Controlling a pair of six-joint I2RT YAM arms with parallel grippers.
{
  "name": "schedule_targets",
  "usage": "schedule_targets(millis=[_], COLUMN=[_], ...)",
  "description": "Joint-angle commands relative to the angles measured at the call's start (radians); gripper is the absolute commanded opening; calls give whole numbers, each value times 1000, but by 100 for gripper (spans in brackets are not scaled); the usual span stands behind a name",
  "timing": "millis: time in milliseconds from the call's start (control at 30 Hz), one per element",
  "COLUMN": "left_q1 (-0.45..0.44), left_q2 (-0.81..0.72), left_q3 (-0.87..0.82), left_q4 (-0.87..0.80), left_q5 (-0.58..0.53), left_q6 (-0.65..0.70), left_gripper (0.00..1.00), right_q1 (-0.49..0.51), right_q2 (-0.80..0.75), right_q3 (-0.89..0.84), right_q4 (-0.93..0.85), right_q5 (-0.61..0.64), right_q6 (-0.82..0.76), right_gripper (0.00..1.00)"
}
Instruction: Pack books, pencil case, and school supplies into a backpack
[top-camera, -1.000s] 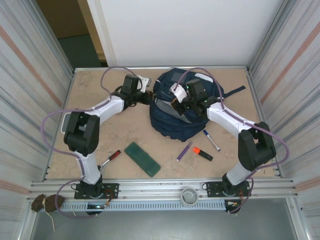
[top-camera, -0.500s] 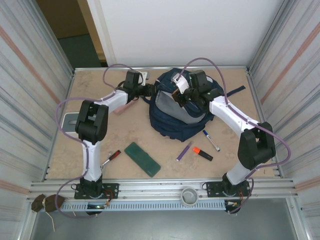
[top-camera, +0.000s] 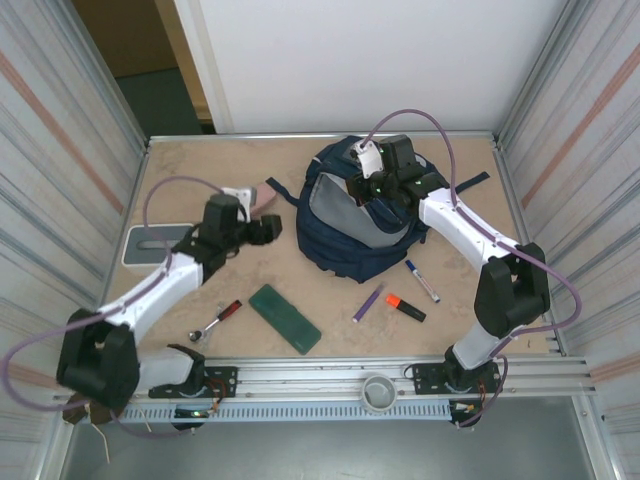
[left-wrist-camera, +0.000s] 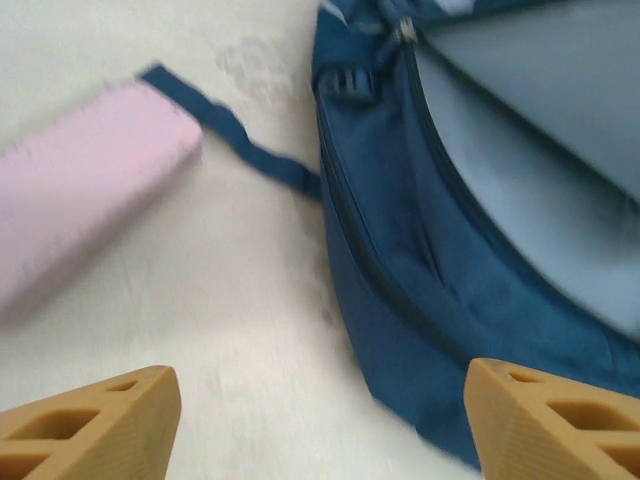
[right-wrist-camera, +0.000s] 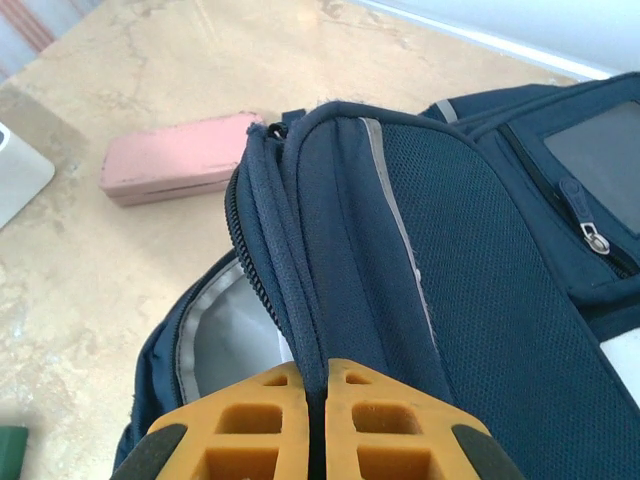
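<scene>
Navy backpack, upper centre, gapes on grey lining. Right claw clamped on its rim; left claw spread, empty.

Pink case blurred, cropped by the left wrist view's left edge.

The backpack gapes toward the left, its grey-lined mouth lifted by the right jaws clamped on the top flap, giving a way in from that side. Bare counter lies between the mouth and the wide-spread, empty left jaws, with the pink case and a loose strap just beside that path. The right arm crosses above the pack's right side. Nearer the bases, a green slab, a red-handled tool and three pens dot the counter. Ribbed walls close both flanks.
</scene>
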Motion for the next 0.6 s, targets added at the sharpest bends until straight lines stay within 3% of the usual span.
schedule_targets(millis=[0, 133, 200, 300, 433, 567], left_q1=[-131, -303, -368, -450, -513, -525], left_q2=[-125, -253, -296, -320, -294, -244], left_q3=[-78, -156, -197, -241, -266, -295], left_q4=[-199, -381, -443, -502, -522, -415], left_q5=[-192, -299, -309, -302, -260, -187], left_q6=[-83, -234, -313, -408, -516, -537], left_gripper=[79, 90, 97, 99, 99, 99], right_q1=[13, 20, 23, 24, 26, 29], right_q2=[8, 21, 23, 25, 21, 22], right_q3=[16, 10, 7, 7, 0, -13], right_q4=[49, 56, 61, 64, 77, 86], right_q5=[29, 31, 31, 29, 16, 11], right_q6=[62, 69, 63, 58, 58, 60], right_gripper=[0, 0, 0, 0, 0, 0])
